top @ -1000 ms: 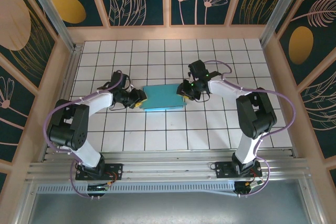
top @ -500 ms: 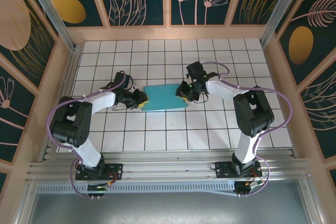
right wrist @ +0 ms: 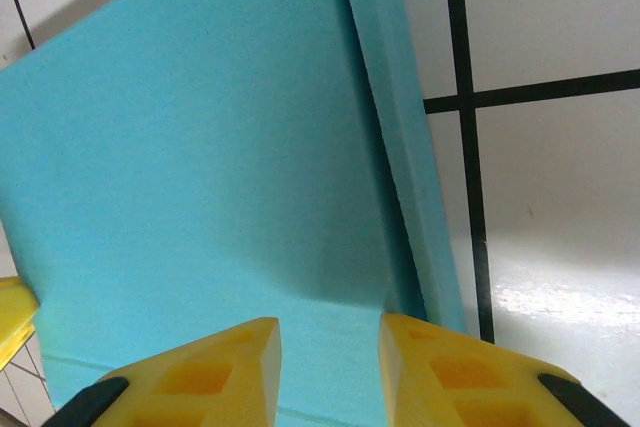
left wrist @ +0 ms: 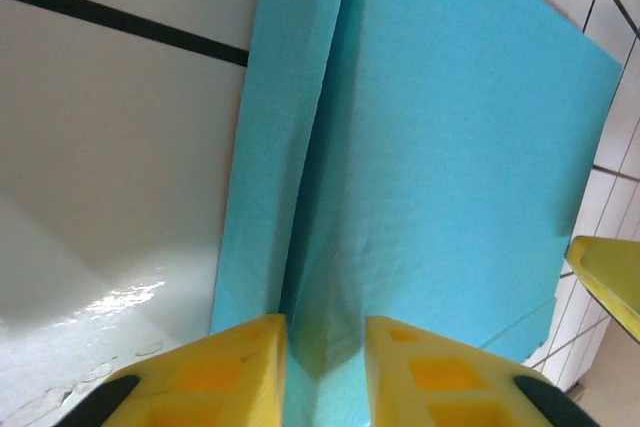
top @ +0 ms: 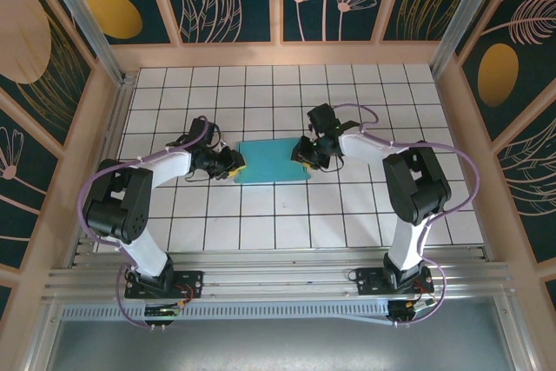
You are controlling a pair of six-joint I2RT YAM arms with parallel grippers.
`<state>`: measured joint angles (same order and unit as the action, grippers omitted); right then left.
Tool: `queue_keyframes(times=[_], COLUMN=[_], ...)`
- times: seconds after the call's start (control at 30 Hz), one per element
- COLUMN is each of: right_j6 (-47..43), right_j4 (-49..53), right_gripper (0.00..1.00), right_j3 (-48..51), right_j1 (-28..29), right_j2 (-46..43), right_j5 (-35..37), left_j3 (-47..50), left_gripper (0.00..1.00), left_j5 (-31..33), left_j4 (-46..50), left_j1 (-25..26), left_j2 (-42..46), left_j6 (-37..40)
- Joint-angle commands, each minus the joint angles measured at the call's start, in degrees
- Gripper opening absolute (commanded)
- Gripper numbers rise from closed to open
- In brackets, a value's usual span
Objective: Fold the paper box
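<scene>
Two grippers logged, one at each end of a single paper box (top: 274,162). Box lying turquoise face up near the middle of the tiled tabletop (top: 261,223), long axis running across.

Left end: left gripper (top: 233,165) low at the box's edge. Yellow fingers (left wrist: 215,377) set narrow, astride the crease between a slim side strip and the main panel. Gap filled with card, so read as part open over that fold, probably to sharpen the crease or lift the end wall.

Middle: main panel close to flat, no standing walls made out. Judged well short of a finished box.

Right end: right gripper (top: 301,152) over the panel beside its own edge strip, fingers a little apart. Cannot tell whether clamped on card or merely resting there. Likely placed as a counter-hold against sliding on the glossy tile.

Risk: thin card buckling under a one-sided pull.
</scene>
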<state>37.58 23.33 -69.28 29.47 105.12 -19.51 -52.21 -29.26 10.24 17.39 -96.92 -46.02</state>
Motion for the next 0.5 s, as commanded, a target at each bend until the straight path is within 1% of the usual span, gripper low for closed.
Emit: queue_keyframes(times=[0.0, 0.23, 0.4, 0.47], right_j6=[-0.6, -1.4, -4.8, -6.0], right_j4=[2.1, 1.6, 0.9, 0.8], right_gripper=[0.34, 0.37, 0.41, 0.42], right_j3=[-3.0, -2.4, -1.4, -1.1], right_j1=[-0.2, -2.2, -2.0, -1.9], right_j2=[-3.5, -5.2, -3.0, -1.8], right_j5=[1.9, 3.8, 4.4, 4.4], left_j3=[-3.2, -6.8, -6.8, -6.7], left_gripper=[0.29, 0.31, 0.34, 0.36], left_j5=[2.1, 5.8, 8.0, 7.3], left_j4=[4.2, 9.0, 9.8, 9.3], left_j1=[0.0, 0.1, 0.1, 0.0], left_j2=[2.7, 4.1, 1.8, 0.4], left_j6=[0.8, 3.2, 4.7, 5.2])
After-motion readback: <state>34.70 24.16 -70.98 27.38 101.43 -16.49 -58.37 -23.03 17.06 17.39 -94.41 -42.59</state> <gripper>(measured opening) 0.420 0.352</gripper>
